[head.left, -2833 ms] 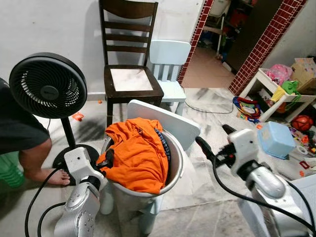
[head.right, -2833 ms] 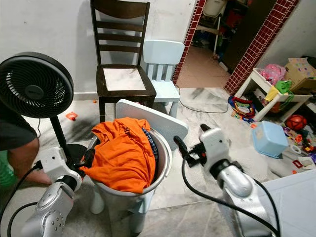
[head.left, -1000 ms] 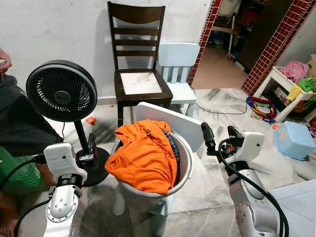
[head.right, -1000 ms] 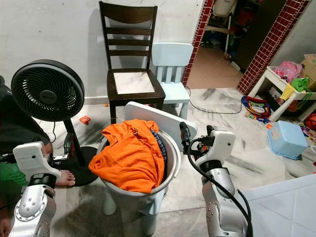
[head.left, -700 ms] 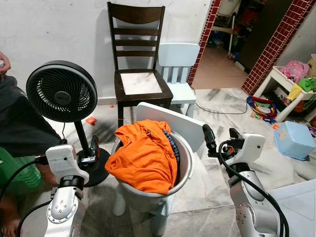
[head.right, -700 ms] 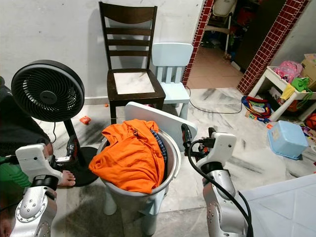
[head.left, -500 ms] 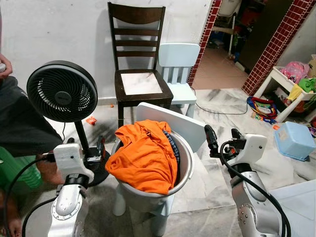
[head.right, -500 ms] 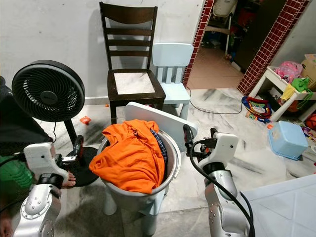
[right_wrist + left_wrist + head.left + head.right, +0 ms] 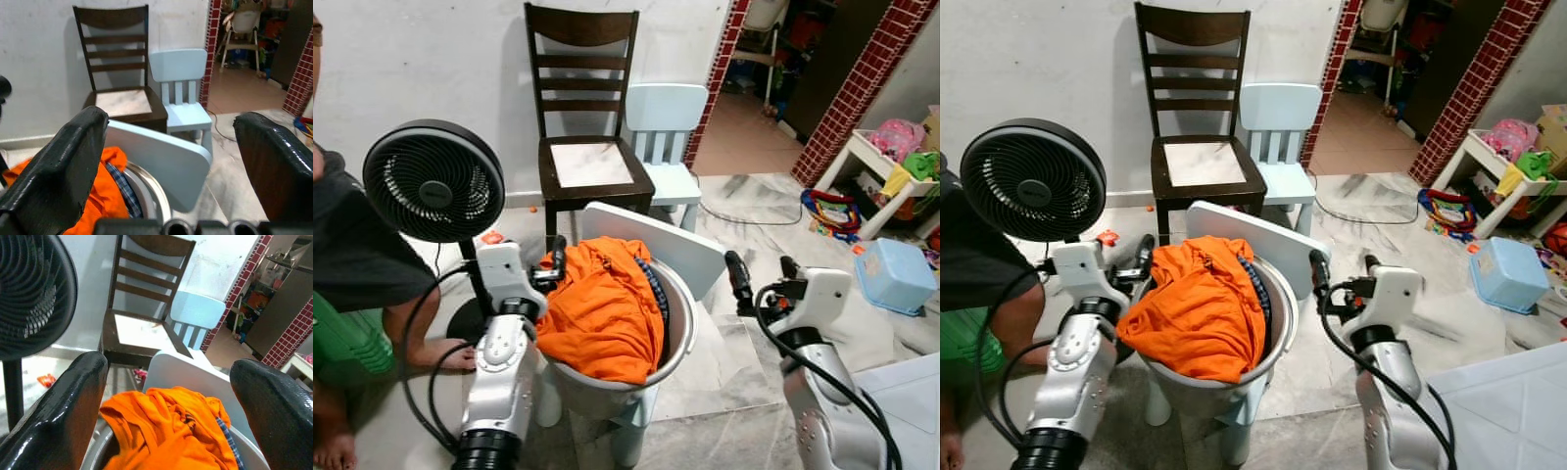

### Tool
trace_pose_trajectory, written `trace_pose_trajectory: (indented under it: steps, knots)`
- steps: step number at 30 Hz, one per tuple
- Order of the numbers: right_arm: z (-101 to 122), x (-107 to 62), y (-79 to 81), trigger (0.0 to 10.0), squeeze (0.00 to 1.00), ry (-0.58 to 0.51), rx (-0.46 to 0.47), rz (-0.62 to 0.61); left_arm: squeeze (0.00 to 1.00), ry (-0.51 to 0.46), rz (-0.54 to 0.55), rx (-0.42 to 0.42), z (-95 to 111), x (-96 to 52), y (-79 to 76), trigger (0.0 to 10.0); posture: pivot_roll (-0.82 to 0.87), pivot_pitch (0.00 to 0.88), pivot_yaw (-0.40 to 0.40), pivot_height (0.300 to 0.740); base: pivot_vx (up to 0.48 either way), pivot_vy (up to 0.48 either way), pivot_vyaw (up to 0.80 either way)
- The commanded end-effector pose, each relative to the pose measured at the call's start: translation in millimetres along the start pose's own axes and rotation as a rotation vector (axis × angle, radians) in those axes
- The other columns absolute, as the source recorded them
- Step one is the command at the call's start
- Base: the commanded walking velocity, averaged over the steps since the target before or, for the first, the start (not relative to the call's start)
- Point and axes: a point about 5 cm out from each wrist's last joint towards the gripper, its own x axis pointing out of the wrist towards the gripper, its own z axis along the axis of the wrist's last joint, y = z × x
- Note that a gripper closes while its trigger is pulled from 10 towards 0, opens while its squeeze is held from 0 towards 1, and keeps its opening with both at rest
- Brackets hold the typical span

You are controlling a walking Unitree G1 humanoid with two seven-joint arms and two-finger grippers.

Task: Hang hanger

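Swung in from beside the standing fan (image 9: 433,181) within the last half second: left gripper (image 9: 556,257) now at the near-left rim of the metal basin (image 9: 680,323), tips just touching or nearly touching the orange garment (image 9: 602,308) heaped inside. Jaws spread wide in the left wrist view, nothing between them, orange cloth and a strip of checked fabric dead ahead. Right gripper (image 9: 736,274) drifted only slightly, parked just beside the basin's right rim near the white backrest (image 9: 675,245) of the small chair carrying the basin; jaws likewise wide apart and empty.

Hanger itself not made out anywhere; possibly buried in or under the orange garment, but impossible to tell. No rail or hook to be seen either, only the dark wooden chair (image 9: 587,117) and the pale blue child's chair (image 9: 664,113) against the wall.

Probably the start of a reach into the laundry, so an early stage: nothing grasped, nothing hung. Worth watching: person (image 9: 362,255) crouched close on the left, bare foot near the fan base.
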Motion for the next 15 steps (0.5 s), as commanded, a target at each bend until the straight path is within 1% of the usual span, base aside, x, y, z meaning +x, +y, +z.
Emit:
trace_pose_trajectory:
  steps: [1, 5, 7, 9, 10, 11, 12, 13, 15]
  knots:
    - [6, -1.9, -2.1, 10.0, 0.0, -0.007, -0.024, 0.005, 0.0, -0.006, -0.023, -0.019, 0, 2.8, -8.3, 10.0, -0.04, 0.0, -0.118, 0.74, 0.0, 0.0, 0.0]
    - [7, -3.9, -1.5, 10.0, 0.0, -0.003, -0.033, 0.013, 0.0, -0.006, -0.03, -0.025, -3, 0.9, -11.7, 10.0, -0.05, 0.017, -0.125, 0.74, 0.0, 0.0, 0.0]
    - [8, -9.2, -1.0, 10.0, 0.0, 0.009, -0.044, 0.019, 0.0, -0.004, -0.029, -0.043, -5, -3.3, -15.6, 10.0, -0.06, 0.043, -0.135, 0.74, 0.0, 0.0, 0.0]
    - [9, -10.7, -1.0, 10.0, 0.0, 0.012, -0.046, 0.021, 0.0, -0.006, -0.029, -0.046, -5, -4.0, -16.4, 10.0, -0.06, 0.043, -0.135, 0.74, 0.0, 0.0, 0.0]
    - [9, -16.5, -1.8, 10.0, 0.0, 0.024, -0.054, 0.023, 0.0, -0.006, -0.026, -0.056, -5, -7.0, -18.6, 10.0, -0.07, 0.066, -0.143, 0.74, 0.0, 0.0, 0.0]
    - [9, -16.5, -1.8, 10.0, 0.0, 0.024, -0.054, 0.023, 0.0, -0.006, -0.026, -0.056, -5, -7.0, -18.6, 10.0, -0.07, 0.066, -0.143, 0.74, 0.0, 0.0, 0.0]
    - [8, -22.5, -3.5, 10.0, 0.0, 0.042, -0.062, 0.023, 0.0, -0.001, -0.025, -0.066, -7, -9.6, -21.1, 10.0, -0.08, 0.084, -0.149, 0.74, 0.0, 0.0, 0.0]
    - [7, -25.0, -4.3, 10.0, 0.0, 0.051, -0.064, 0.021, 0.0, 0.002, -0.025, -0.069, -7, -10.6, -22.1, 10.0, -0.08, 0.084, -0.149, 0.74, 0.0, 0.0, 0.0]
    - [8, -33.3, -6.1, 10.0, 0.0, 0.069, -0.07, 0.017, 0.0, 0.011, -0.027, -0.08, -10, -15.0, -25.3, 10.0, -0.1, 0.117, -0.158, 0.74, 0.0, 0.0, 0.0]
